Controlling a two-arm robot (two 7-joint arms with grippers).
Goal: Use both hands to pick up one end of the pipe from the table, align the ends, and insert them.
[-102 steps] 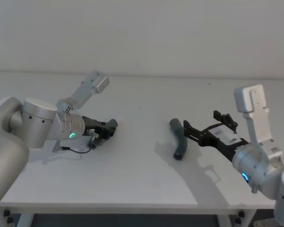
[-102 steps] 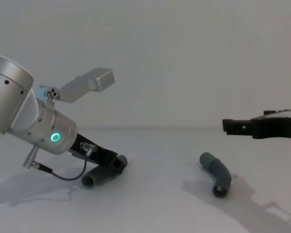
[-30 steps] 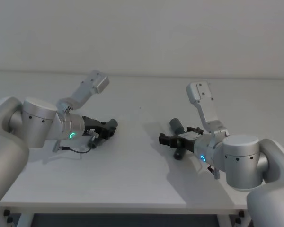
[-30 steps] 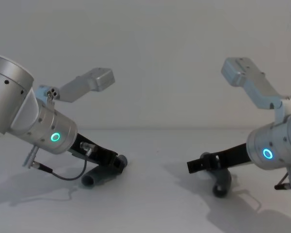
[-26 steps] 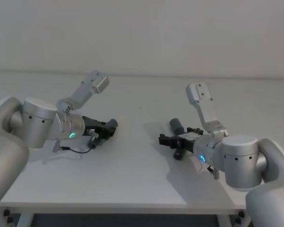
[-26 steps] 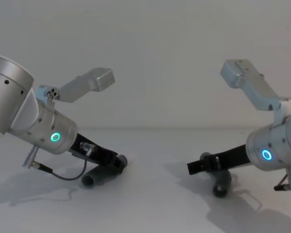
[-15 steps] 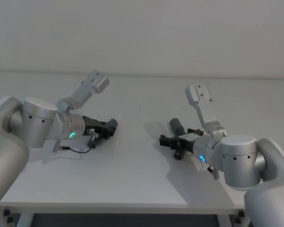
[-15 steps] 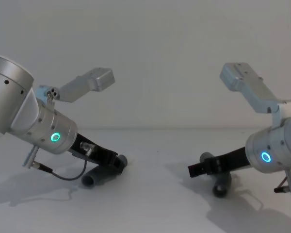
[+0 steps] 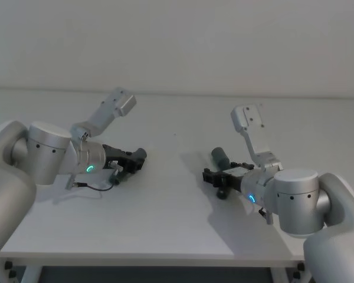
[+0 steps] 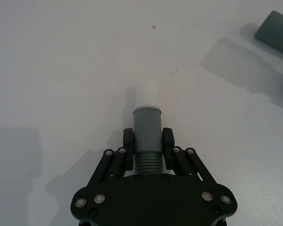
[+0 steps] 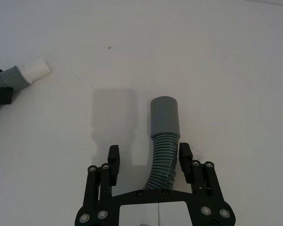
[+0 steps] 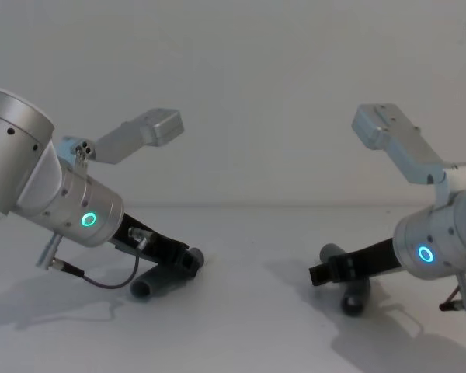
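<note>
My left gripper (image 10: 147, 141) is clamped on the smooth collar of the left pipe piece (image 10: 147, 120), low over the left side of the table (image 9: 165, 224). My right gripper (image 11: 149, 153) has its fingers spread either side of the right pipe piece (image 11: 164, 117), which lies right of centre. The step in hand, as I judge it, is closing that right grasp. I would first centre the ribbed section, since it sits nearer one finger (image 11: 185, 155) than the other, then pinch just behind the smooth collar so the mouth projects free for mating. The right wrist view gives me that gap; in the head view the gripper body covers it. The left wrist view shows a white tip (image 10: 146, 92) on the left piece's end — the chest view tells me instead how low both pieces lie.
</note>
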